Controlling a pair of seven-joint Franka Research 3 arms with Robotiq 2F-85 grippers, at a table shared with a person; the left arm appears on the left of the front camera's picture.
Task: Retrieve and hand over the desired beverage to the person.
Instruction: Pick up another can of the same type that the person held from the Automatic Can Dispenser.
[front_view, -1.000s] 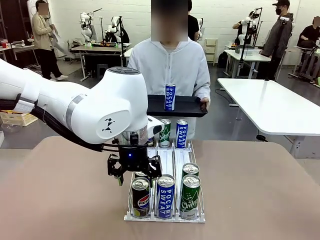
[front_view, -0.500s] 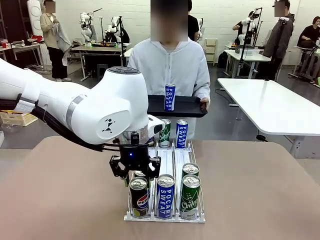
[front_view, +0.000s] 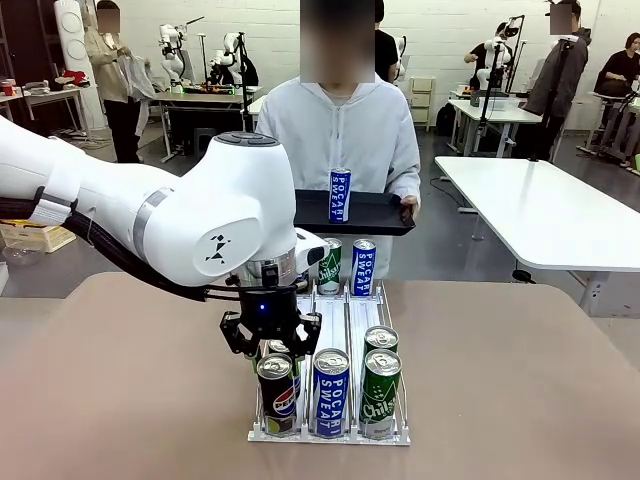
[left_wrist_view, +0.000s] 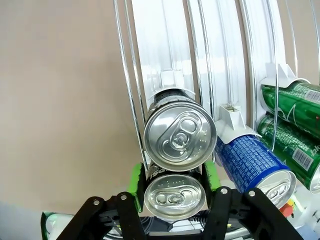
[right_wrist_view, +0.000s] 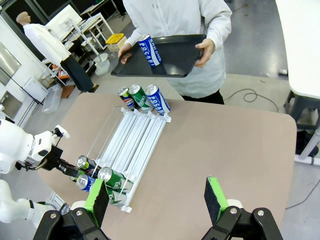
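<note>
A white wire rack (front_view: 404, 436) on the brown table holds drink cans in three lanes. My left gripper (front_view: 271, 352) hangs over the front Pepsi can (front_view: 277, 398) in the left lane. In the left wrist view its green pads (left_wrist_view: 136, 179) press both sides of that can (left_wrist_view: 174, 196), which still stands in the rack. A second can (left_wrist_view: 180, 141) stands right behind it. The person (front_view: 340, 130) in a white hooded jacket holds a black tray (front_view: 375, 213) with a Pocari Sweat can (front_view: 340, 195) on it. My right gripper (right_wrist_view: 157, 200) is open, high above the table.
Beside the Pepsi stand a Pocari Sweat can (front_view: 331, 392) and two green Chilsung cans (front_view: 380, 392). More cans (front_view: 346, 266) stand at the rack's far end. The lanes between are bare. A white table (front_view: 540, 210) stands to the right behind.
My left gripper has shifted slightly right and down over the front Pepsi can, and its jaws have narrowed. The can has nudged a little to the left.
</note>
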